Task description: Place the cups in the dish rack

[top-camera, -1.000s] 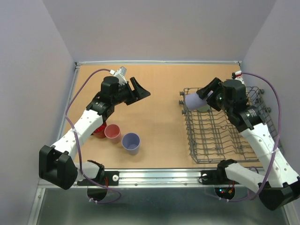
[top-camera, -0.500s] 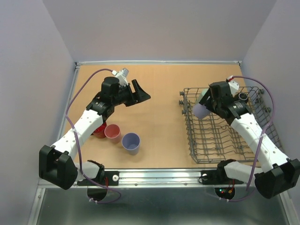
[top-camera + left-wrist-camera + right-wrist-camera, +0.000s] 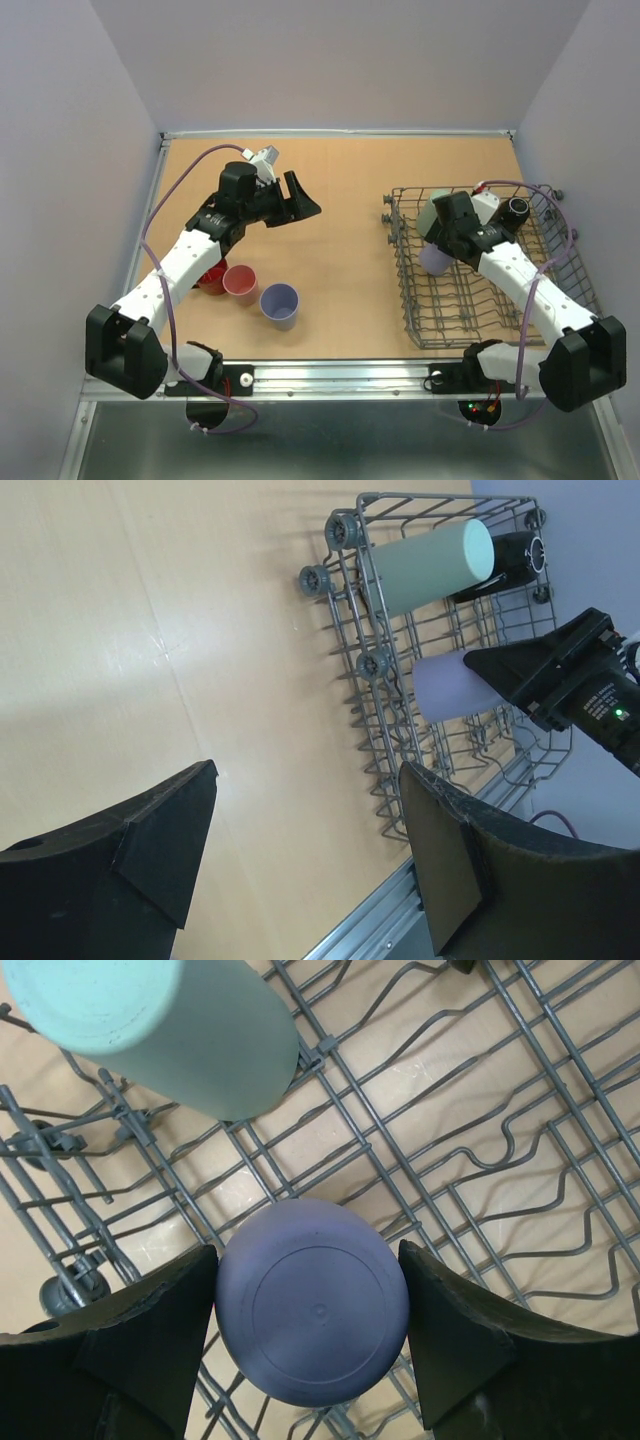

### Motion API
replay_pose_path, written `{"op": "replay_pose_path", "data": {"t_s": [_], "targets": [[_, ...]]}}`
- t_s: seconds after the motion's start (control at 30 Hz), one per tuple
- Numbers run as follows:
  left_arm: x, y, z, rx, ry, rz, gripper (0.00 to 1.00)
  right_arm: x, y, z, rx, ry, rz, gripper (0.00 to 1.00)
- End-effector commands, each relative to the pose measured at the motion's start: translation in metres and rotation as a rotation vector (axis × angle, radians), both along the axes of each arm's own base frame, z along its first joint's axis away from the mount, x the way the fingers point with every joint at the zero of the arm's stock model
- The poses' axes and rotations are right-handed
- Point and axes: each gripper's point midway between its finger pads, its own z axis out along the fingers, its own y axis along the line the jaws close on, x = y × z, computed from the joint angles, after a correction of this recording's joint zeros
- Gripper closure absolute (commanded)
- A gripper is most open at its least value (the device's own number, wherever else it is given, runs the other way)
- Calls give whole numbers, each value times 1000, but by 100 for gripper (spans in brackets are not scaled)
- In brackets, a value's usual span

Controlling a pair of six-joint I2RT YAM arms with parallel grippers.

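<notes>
The left end effector [image 3: 307, 790] hangs over the bare left-centre of the desk [image 3: 340, 180], toward the far side, with its two fingers spread wide and nothing between them. The right end effector [image 3: 306, 1260] is down inside the dish rack [image 3: 455, 320], which stands on the right half of the desk. It is gripping a lavender cup [image 3: 312, 1305], with one finger pressed against each side of it. The cup's flat base faces the right wrist camera and its mouth points down at the rack's wires. Whether its rim touches them cannot be told. It sits in the left part of the rack, toward the far end. Just beyond it, in the rack's far left corner, a sage-green cup [image 3: 431, 211] lies tilted across the tines, close to the lavender one but not clearly touching it. A dark mug [image 3: 515, 210] sits in the far right part of the rack. Three more cups stand on the near left of the desk, well apart from the rack. A red mug [image 3: 209, 282] is partly hidden under the left forearm. A pink cup [image 3: 240, 283] is upright just to its right, and a second lavender cup [image 3: 280, 303], also upright, stands a little nearer and further right.
</notes>
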Motion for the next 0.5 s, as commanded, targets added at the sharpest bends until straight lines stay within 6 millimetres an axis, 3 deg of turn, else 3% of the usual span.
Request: {"op": "replay_pose_path", "data": {"t_s": [0.0,0.27,0.47], "targets": [[3,-4,23,-16,-67,-33,16,18,-4,-5,-17,-69,-54,100],[5,-4,24,-7,-71,-35,17,30,-4,-28,-24,-63,-100,100],[3,-2,24,2,-75,-35,18,36,-8,-32,-39,-82,-144,100]]}}
